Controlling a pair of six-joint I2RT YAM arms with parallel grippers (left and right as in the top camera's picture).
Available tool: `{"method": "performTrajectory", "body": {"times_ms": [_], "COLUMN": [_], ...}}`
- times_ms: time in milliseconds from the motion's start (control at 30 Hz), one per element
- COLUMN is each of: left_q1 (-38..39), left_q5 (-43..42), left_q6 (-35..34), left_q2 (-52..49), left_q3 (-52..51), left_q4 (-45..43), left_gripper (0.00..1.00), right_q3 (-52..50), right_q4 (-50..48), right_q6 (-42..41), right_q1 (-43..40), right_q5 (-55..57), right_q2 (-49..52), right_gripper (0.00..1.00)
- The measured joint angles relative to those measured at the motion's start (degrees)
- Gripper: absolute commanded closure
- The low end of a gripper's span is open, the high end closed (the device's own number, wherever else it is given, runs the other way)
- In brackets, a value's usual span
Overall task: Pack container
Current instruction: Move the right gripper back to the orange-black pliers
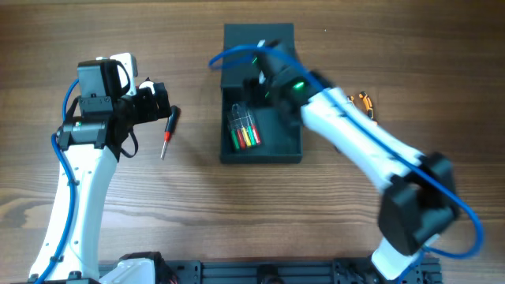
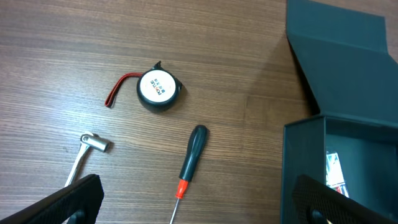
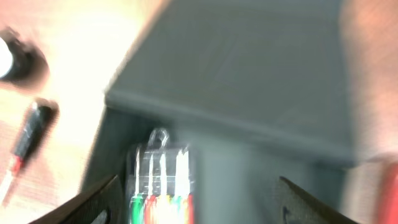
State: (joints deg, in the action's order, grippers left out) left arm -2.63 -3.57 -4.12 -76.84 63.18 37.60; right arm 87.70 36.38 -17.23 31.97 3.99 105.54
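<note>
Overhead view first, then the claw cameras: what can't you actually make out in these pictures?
- Overhead: the right arm hides the right claw and part of the container; the orange object beside it is too small to identify.
- Overhead: the left arm covers the tape measure and socket wrench, the latter seen only from the left wrist.
- Left wrist: the socket wrench's handle is cut off behind the left claw.
- Right wrist: blur makes the screwdriver packet unreadable.

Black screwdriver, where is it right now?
Overhead view: the black screwdriver lies on the table between the left gripper and the container.
</note>
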Motion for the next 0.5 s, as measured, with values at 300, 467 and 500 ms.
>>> {"method": "performTrajectory", "body": {"times_ms": [300, 467, 500], "left_q1": [0.0, 0.0, 0.0], "left_q5": [0.3, 0.3, 0.3], "left_q6": [0.0, 0.0, 0.0], "left_q2": [0.0, 0.0, 0.0], "left_q3": [0.0, 0.0, 0.0], "left_q4": [0.0, 0.0, 0.0], "left_gripper": [0.00, 0.00, 0.00], "right_q3": [5.2, 2.3, 1.9], "right_q4": [13.6, 14.9, 15.9], "right_q6": [19.3, 24.0, 25.1], "right_q1": [-27.4, -36.1, -36.9], "right_q5": [1.2, -1.2, -1.9], "right_q2": [-7.1, 0.8, 2.3], "right_gripper": [0.13, 0.17, 0.18]}}
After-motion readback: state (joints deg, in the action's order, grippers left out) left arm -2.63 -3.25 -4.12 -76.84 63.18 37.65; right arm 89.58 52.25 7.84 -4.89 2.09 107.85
